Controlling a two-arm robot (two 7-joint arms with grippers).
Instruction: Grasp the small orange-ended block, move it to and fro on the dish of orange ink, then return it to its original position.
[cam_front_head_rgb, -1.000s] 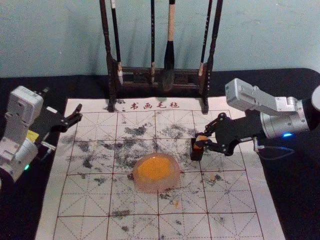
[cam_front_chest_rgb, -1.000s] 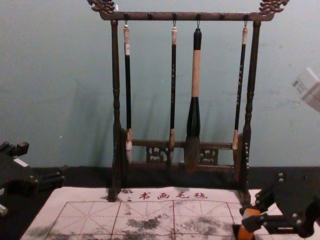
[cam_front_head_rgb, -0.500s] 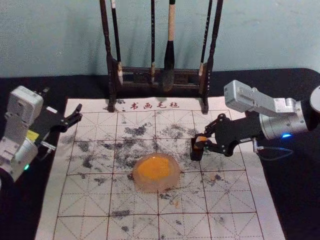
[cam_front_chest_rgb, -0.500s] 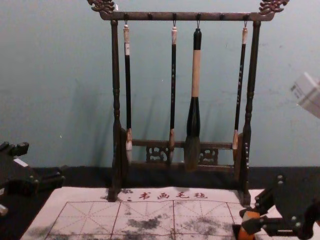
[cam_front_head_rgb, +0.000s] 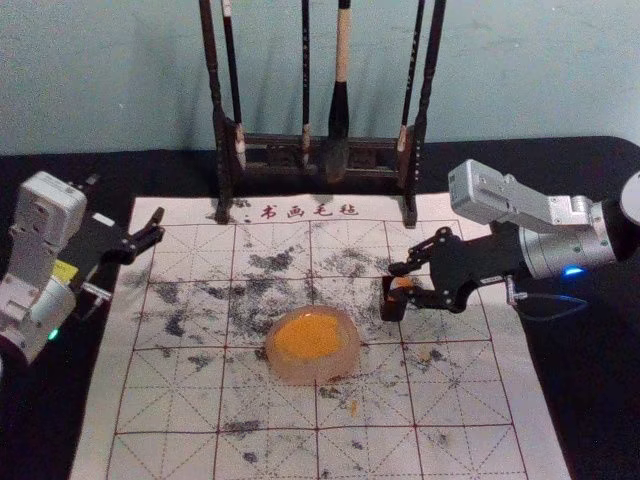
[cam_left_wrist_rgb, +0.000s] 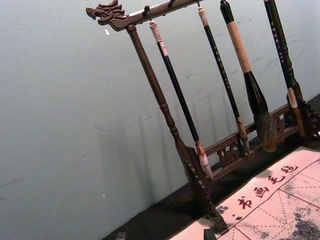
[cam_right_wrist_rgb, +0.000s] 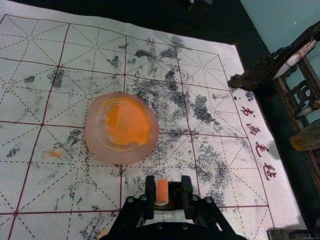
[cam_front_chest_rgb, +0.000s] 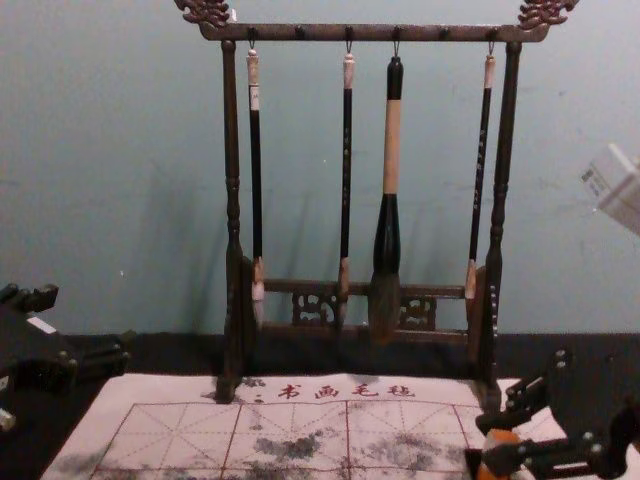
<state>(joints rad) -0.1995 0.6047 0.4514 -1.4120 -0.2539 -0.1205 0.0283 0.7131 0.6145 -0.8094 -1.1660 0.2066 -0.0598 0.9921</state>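
Right gripper (cam_right_wrist_rgb: 168, 186) at the block's station, head view. The small orange-ended block (cam_right_wrist_rgb: 161, 191) stood in the black box (cam_front_head_rgb: 393, 311), at two o'clock from the dish (cam_front_head_rgb: 312, 377) of orange ink (cam_front_head_rgb: 310, 336). The pincer was unclenched: its two fingers stood on either side of the block, with a gap beside it, so no grip was formed; whether one pad brushed it could not be told. The arm entered from three o'clock, presumably to flank the block without crossing the dish. The box probably served to keep the block upright and mark its home. Whether this preceded the grasp or followed the return could not be judged; a sideways nudge might have tipped both. The left gripper (cam_front_head_rgb: 155, 226) was parked at ten o'clock, fingers apart, leaving the dish approachable. The brush rack (cam_front_head_rgb: 318, 152) stood at twelve o'clock.
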